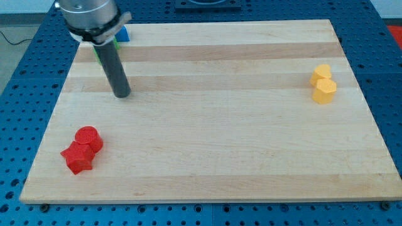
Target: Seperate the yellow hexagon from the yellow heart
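Touching yellow hexagon [325, 91], yellow heart [321, 73].

1. A pale wooden board [207, 119] lies on a blue perforated table [38, 44].
2. My tip [122, 95] rests on the board near its top-left corner, well apart from every yellow block.
3. The yellow heart [321, 73] and the yellow hexagon [325, 91] sit touching near the view's right edge, the heart just above the hexagon.
4. A red cylinder [88, 138] and a red star-like block [77, 157] touch near the bottom-left corner.
5. A blue block [124, 34] and a green block [98, 51] show partly behind the rod at the top left; their shapes are probably too hidden to name.
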`<action>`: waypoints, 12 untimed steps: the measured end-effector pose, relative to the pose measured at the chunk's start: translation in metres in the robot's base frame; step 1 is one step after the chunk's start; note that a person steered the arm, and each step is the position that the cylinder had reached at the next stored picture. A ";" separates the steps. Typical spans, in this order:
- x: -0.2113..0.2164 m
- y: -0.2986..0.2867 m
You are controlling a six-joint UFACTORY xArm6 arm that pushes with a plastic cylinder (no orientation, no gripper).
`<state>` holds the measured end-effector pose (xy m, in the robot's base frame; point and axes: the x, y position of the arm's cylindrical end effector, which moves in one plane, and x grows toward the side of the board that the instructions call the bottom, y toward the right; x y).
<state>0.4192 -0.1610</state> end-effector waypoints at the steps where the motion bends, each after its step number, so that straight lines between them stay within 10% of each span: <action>1: 0.033 0.064; 5: 0.062 0.445; 7: -0.014 0.442; 10: -0.020 0.286; 12: -0.017 0.353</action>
